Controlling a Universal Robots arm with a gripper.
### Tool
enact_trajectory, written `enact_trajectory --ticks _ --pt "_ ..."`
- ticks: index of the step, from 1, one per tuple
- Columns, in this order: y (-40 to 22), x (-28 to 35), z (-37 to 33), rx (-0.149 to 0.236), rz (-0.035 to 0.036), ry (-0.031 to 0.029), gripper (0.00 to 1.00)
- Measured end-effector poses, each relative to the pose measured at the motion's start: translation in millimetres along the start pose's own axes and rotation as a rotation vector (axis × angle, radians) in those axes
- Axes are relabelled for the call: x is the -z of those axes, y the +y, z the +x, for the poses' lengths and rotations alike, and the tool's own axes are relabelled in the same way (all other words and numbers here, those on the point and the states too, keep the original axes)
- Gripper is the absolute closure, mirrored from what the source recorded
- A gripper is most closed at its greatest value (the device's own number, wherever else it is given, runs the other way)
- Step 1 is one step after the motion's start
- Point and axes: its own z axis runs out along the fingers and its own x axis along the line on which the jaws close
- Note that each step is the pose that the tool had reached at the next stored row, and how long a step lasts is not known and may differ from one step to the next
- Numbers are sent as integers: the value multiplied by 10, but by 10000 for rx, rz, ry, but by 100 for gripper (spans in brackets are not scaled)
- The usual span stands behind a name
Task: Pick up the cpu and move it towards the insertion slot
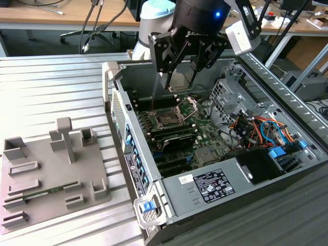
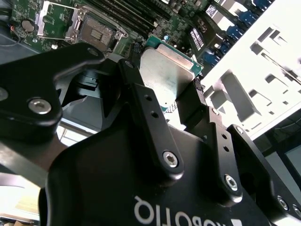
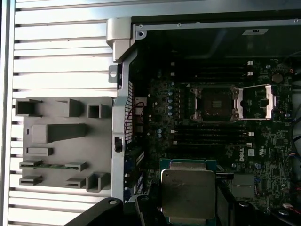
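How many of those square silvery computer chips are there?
1. The small flat square silvery-topped chip is held in the black gripper above the open computer case; the dark square socket looks empty. Others could be hidden.

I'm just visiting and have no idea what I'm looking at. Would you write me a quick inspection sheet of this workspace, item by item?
Surface: ribbed metal table, carrying an open computer case and a grey tray.
Job's things: cpu held in the air above the motherboard; insertion slot uncovered, its metal bracket swung open beside it.
Clutter: grey tray with raised blocks and recesses; a thin green strip lies in one recess.
Tool: the tool is shut on the cpu's edges, short of the slot.
Cables: orange and blue wires inside the case, at the exterior view's right.
Surroundings: wooden desks and an office chair base behind.
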Motion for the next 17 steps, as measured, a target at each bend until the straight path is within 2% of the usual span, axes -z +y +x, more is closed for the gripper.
enact_trajectory --ticks 17 --pt "2 -31 -70 0 0 0 45"
